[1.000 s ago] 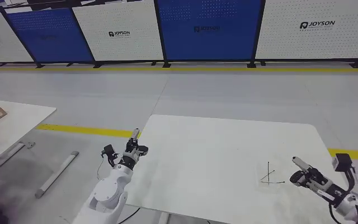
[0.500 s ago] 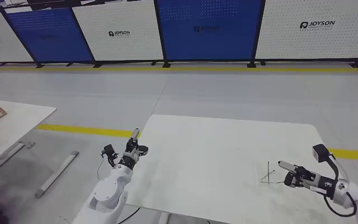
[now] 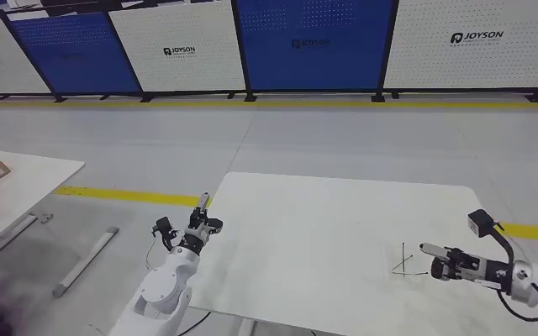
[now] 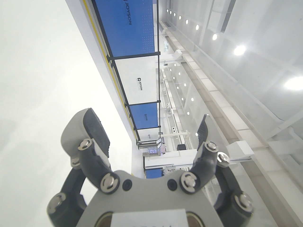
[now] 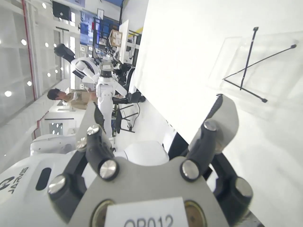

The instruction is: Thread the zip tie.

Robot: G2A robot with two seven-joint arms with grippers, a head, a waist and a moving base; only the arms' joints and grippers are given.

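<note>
White arms (image 3: 164, 294), black cables (image 3: 504, 244); grey plates (image 4: 146, 190), silver screws (image 4: 107, 183), black ribbed pads (image 4: 98, 128)

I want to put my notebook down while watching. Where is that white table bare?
The wide middle of the table, from the left gripper at its left edge across to the crossed zip ties, lies bare, as does the far side. Crowded only near the right edge, where the right gripper hangs beside the ties.
</note>
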